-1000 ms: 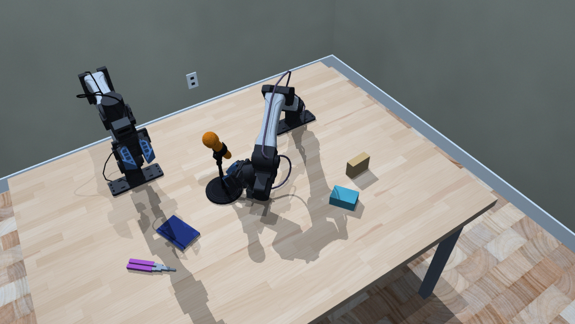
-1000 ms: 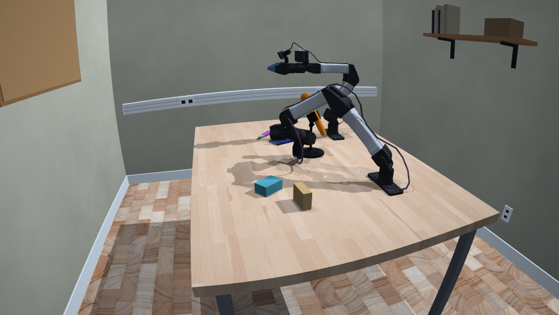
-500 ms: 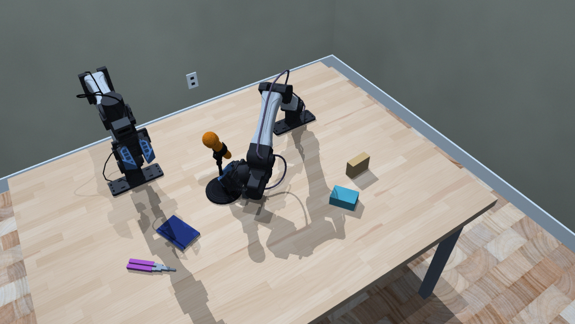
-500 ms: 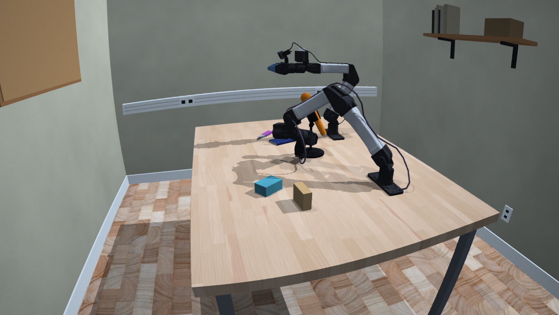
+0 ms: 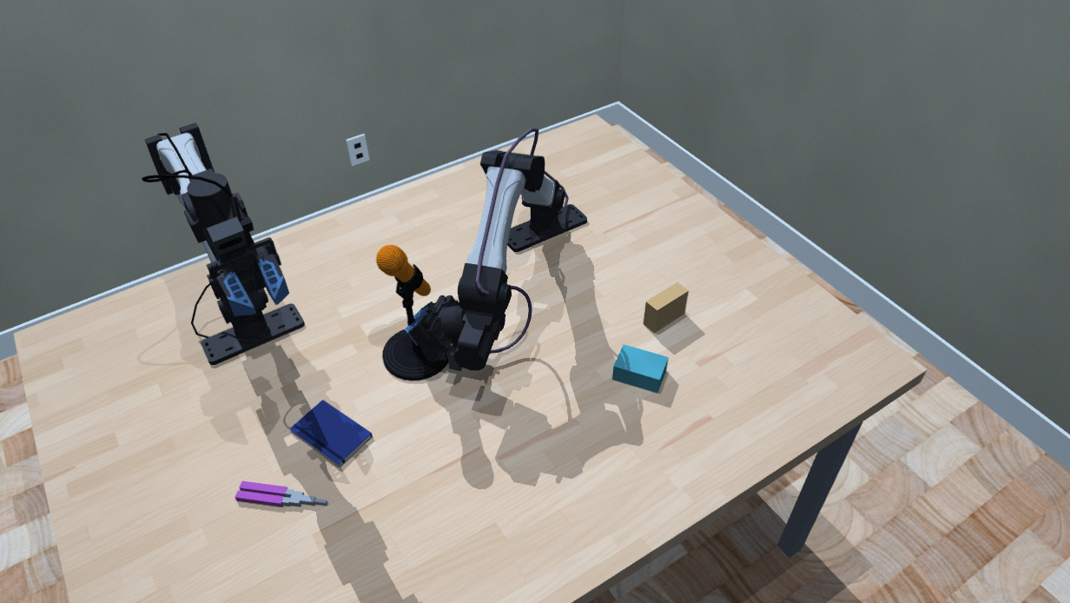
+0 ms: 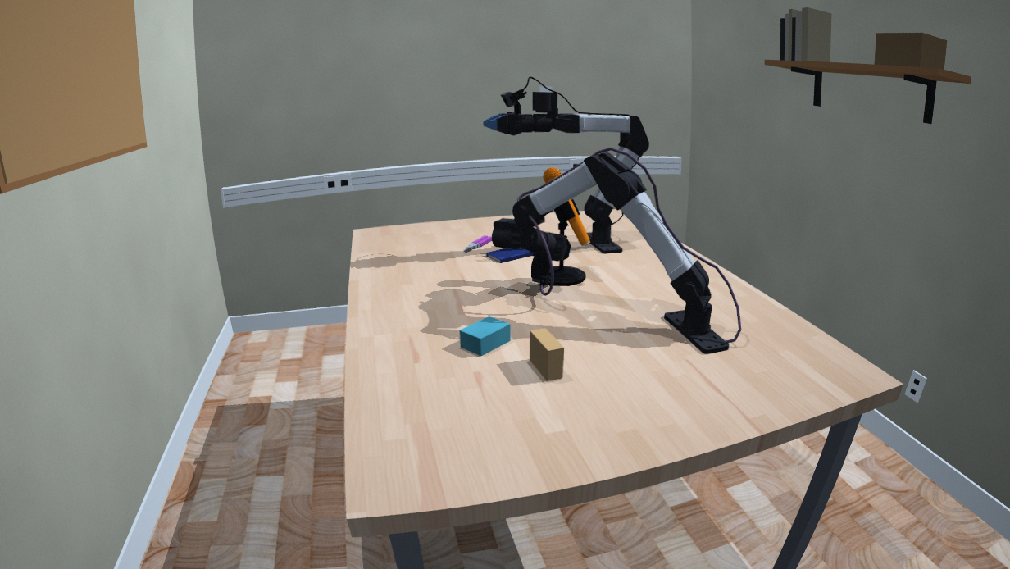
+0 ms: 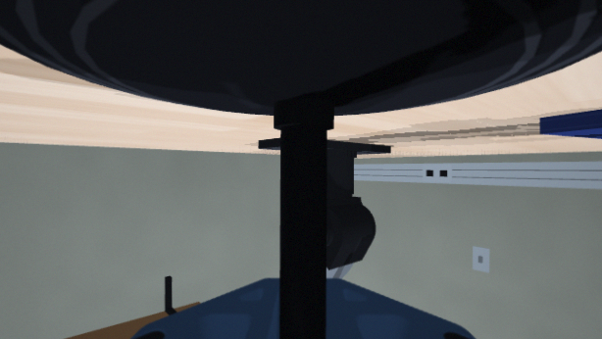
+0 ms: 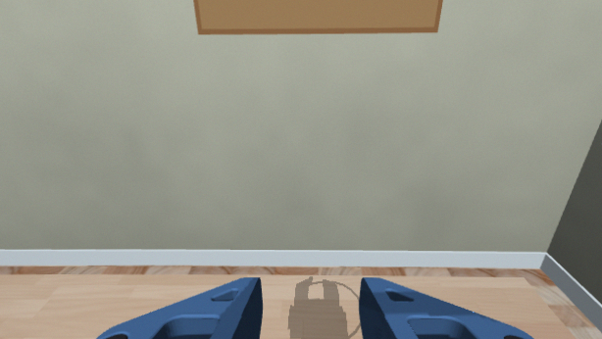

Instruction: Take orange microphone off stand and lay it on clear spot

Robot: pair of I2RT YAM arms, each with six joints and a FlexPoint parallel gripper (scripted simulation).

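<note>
Stand (image 5: 398, 359) (image 6: 574, 276) (image 7: 303, 196) upright | well inside table (image 5: 718, 419) (image 6: 635, 424) (image 7: 59, 105) (image 8: 123, 289) edges | left hand (image 5: 416, 323) (image 6: 562, 248) (image 7: 303, 284) clamped round it

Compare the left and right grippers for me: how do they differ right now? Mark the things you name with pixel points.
The left gripper (image 5: 419, 327) (image 6: 560, 246) (image 7: 302, 292) is shut on the stand's pole (image 5: 408, 310) (image 6: 562, 263) (image 7: 303, 211); the right gripper (image 5: 263, 301) (image 6: 486, 123) (image 8: 310, 292) is open with nothing between its fingers. The left is low, near the stand's base; the right is held high. Both have blue fingers.

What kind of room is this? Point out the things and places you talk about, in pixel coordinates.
Perhaps a workshop or lab room: two robot arms are mounted on a wooden table (image 5: 718, 419) (image 6: 635, 438), a shelf (image 6: 869, 70) holds books or binders, and a wall outlet (image 5: 358, 149) (image 6: 916, 386) shows.
</note>
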